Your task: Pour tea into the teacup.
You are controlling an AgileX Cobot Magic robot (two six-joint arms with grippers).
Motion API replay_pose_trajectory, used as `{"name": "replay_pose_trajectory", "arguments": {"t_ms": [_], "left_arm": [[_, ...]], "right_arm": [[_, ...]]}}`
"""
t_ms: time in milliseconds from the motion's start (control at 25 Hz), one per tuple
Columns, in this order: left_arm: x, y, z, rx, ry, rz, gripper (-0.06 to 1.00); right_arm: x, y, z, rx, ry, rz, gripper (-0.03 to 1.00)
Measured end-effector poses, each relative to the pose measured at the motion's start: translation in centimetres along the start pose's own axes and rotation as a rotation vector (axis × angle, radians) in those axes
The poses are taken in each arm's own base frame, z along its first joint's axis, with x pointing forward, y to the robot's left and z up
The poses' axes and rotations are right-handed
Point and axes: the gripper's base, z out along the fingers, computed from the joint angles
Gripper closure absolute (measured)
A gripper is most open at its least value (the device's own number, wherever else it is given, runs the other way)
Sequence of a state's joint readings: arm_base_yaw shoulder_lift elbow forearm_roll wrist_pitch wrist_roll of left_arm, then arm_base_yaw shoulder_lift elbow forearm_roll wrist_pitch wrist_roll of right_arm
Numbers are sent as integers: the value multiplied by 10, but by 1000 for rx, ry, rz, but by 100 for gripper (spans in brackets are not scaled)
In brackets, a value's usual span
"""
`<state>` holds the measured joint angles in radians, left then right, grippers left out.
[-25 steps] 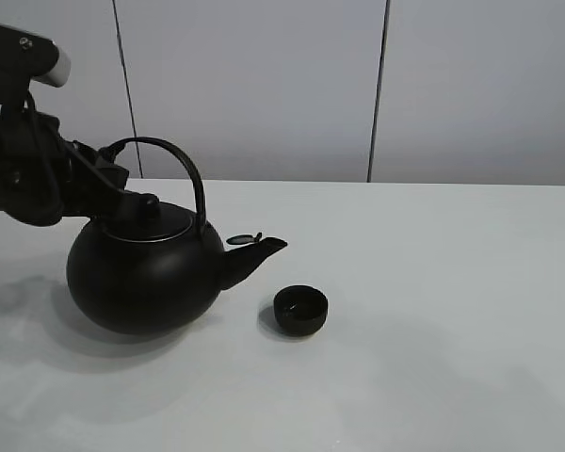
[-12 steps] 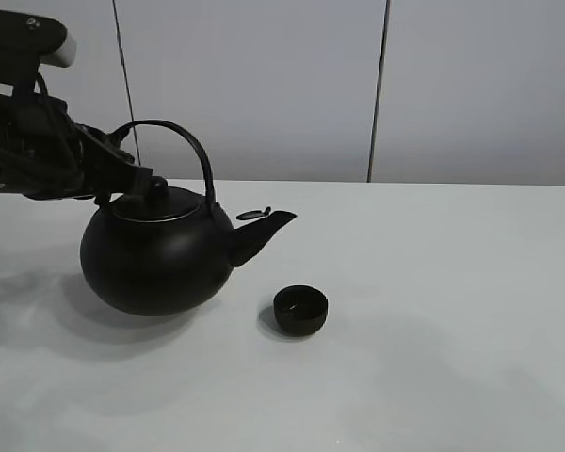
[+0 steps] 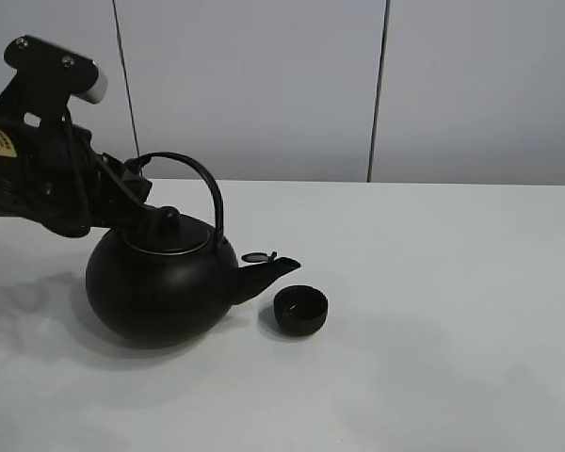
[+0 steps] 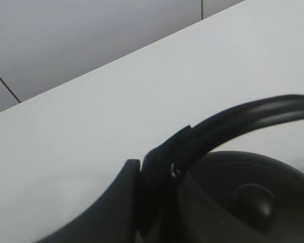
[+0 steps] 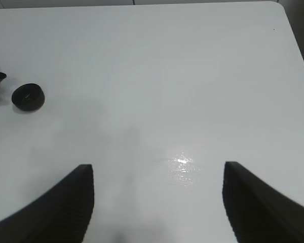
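Clamping my left end effector (image 3: 130, 191) on the handle (image 3: 207, 184) of the kettle (image 3: 155, 292), I aim its spout (image 3: 264, 275) right; the teacup (image 3: 300, 310) sits on the worktop (image 3: 452, 330) near the tip.

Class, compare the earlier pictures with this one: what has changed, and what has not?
The left tool, gripping the handle, carried the kettle up, then lower and slightly right toward the teacup, tipping its spout down. The teacup stayed where it was on the table.
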<state>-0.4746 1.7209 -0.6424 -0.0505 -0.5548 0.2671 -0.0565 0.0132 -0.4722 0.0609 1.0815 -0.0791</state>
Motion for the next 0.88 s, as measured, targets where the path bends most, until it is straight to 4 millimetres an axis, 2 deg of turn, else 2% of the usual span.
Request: {"name": "replay_pose_trajectory", "arguments": {"t_ms": [320, 880], "left_arm": [[-13, 3, 4, -9, -36, 48, 83], [-11, 2, 5, 0, -2, 120, 83]], "right_arm": [[0, 0, 0, 0, 0, 0, 47], [0, 0, 0, 0, 0, 0, 47]]}}
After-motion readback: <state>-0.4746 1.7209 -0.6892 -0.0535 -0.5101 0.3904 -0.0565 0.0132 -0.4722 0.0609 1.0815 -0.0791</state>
